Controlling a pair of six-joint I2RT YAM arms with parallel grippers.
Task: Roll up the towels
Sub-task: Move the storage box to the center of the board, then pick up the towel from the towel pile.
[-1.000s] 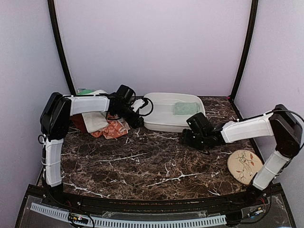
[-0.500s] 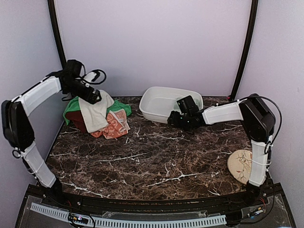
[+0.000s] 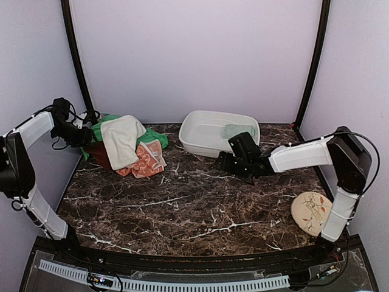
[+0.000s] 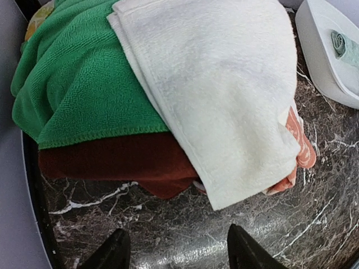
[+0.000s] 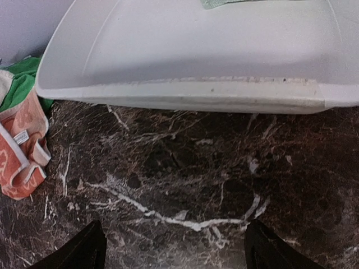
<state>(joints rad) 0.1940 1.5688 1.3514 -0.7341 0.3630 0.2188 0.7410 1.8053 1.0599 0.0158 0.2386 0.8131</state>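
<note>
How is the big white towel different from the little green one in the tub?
The cream-white towel looks much bigger than the pale sage-green towel. The cream-white towel is off-white, while the pale sage-green towel is light green. The cream-white towel drapes loosely over the pile of other towels on the table's left side, while the pale sage-green towel lies rolled up inside the white basin. Both are soft cloths.

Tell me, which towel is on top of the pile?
The cream-white towel. It drapes over the bright green towel and the dark red one, and the orange patterned towel peeks out beneath it.
</note>
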